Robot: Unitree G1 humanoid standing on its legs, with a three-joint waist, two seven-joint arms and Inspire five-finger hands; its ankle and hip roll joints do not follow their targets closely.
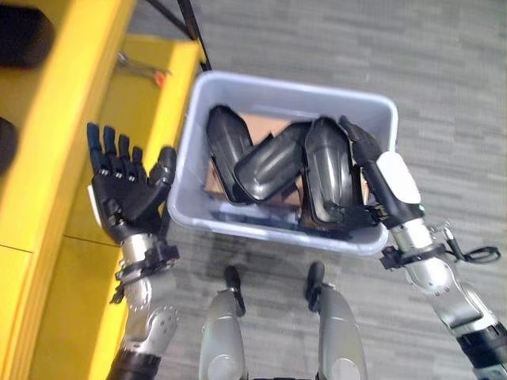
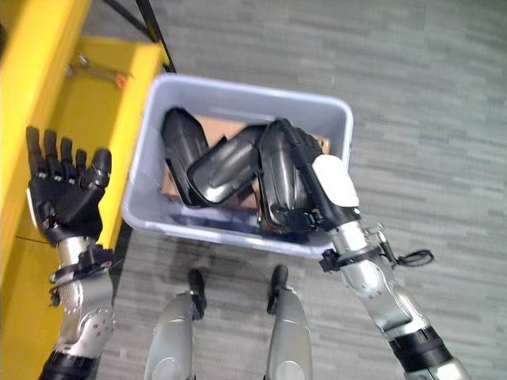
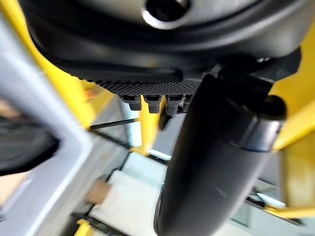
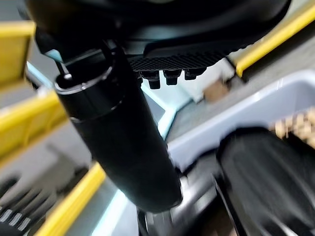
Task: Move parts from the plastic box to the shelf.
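In the grey plastic box [image 1: 364, 237] three black parts [image 1: 273, 162] remain, right hand [image 1: 380, 178] reaching in with straight fingers, left hand [image 1: 127, 186] spread empty.

pale grey plastic box [image 1: 372, 111] sits on the floor just beside the yellow shelf [image 1: 59, 150]. inside, three glossy black moulded parts: one [image 1: 226, 146] leaning at the shelf end, one [image 1: 273, 162] tilted across the middle, one [image 1: 329, 170] lying at the far side, all overlapping, with brown card beneath them.
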